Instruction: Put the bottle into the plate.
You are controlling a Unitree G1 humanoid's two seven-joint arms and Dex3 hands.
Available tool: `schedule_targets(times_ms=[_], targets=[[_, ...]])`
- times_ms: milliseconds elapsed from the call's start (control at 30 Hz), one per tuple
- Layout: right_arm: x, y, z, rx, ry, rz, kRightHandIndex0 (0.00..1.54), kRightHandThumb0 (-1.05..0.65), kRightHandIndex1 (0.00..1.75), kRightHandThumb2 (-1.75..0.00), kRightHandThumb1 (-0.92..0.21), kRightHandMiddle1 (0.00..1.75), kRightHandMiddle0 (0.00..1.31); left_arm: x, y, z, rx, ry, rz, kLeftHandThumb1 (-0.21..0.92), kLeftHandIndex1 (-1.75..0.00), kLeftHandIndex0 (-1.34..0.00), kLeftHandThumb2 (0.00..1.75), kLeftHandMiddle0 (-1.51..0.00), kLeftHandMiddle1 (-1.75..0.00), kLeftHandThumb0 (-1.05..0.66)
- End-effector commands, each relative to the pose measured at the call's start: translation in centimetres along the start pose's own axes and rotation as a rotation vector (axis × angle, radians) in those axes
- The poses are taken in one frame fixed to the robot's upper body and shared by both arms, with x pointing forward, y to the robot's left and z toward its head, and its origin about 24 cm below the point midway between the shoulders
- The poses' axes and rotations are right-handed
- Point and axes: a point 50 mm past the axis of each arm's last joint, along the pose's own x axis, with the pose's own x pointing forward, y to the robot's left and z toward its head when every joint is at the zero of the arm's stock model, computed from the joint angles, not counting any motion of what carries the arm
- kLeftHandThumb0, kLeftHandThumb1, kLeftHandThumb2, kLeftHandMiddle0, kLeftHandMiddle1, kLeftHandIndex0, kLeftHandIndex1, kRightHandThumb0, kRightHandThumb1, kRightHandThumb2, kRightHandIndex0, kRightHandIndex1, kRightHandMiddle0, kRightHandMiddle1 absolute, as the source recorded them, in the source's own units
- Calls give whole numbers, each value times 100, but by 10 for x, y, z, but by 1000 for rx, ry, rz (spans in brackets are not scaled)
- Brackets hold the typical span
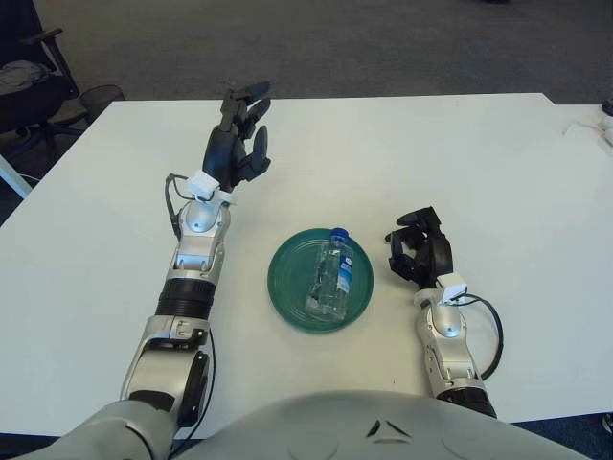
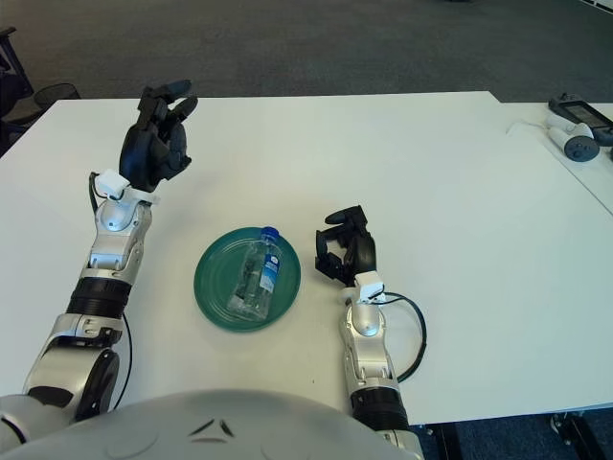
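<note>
Bottle [image 1: 330,276] lies on its side inside the green plate [image 1: 287,287] at lower centre of the white counter [image 1: 460,153]. Left hand [image 1: 237,146] is raised at upper left, fingers loosely spread, empty. Right hand [image 1: 419,249] shows right of the plate, fingers curled, holding nothing.

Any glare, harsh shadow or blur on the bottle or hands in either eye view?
Left eye view: bottle sharp in the plate, no glare; left hand raised beyond the plate, crisp; right hand beside the plate casts only a soft shadow. Right eye view: same even light.
</note>
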Motion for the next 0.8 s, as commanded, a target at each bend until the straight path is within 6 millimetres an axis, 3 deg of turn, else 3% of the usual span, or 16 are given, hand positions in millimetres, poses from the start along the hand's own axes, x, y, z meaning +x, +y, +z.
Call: schedule_targets(times_ms=[0, 267, 533, 767], targets=[[-33, -6, -44, -22, 267, -19, 42, 0, 144, -78, -68, 175, 31, -9, 9, -9, 20, 56, 45, 92, -75, 0, 91, -16, -25, -88], [-34, -6, -43, -24, 271, -27, 42, 0, 144, -77, -69, 175, 30, -34, 20, -37, 68, 149, 89, 92, -72, 0, 93, -16, -20, -84], [-35, -6, -45, -24, 265, -25, 44, -1, 146, -81, -66, 175, 29, -44, 30, -57, 207, 264, 82, 92, -69, 0, 91, -13, -14, -79], [-37, -7, -46, -27, 262, -31, 46, -1, 148, -84, -64, 175, 28, -65, 29, -71, 258, 357, 36, 92, -59, 0, 94, -10, -10, -82]])
